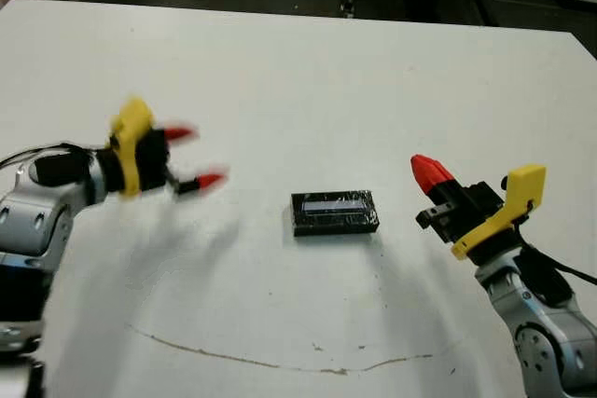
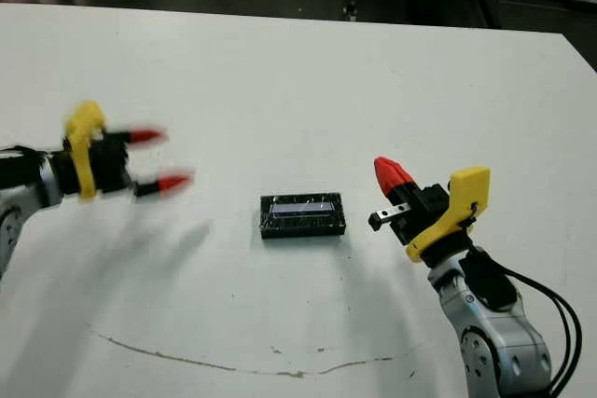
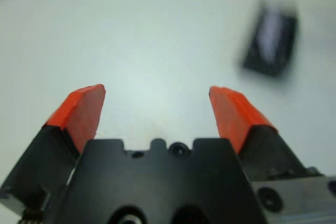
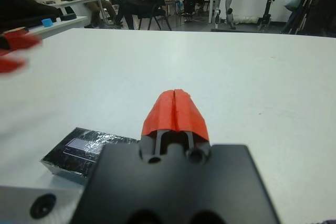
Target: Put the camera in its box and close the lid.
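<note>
Lid (image 1: 334, 212) sits flat in the middle of the white bench (image 1: 308, 72), glossy black with its pale strip facing up, squarely between both arms and touching neither. It appears to be down over the box already, though from here no white wall shows beneath it, so I can't confirm the box is under there. The camera itself isn't visible anywhere, presumably shut inside.

Left tool (image 1: 196, 157) hangs off to the lid's left, red fingers spread wide and holding nothing. Right tool (image 1: 431, 174) waits just to the lid's right, fingers pressed together into one red point, also empty.

If the closing step is what's in hand, the smart play is a gentle downward press with that closed right tip on the lid's centre, not an edge, so it seats evenly and doesn't tip or skate across the slick bench. The open left tool could brace the far side.

Whether the lid is fully seated is hard to judge; the left wrist view shows it only as a blur
</note>
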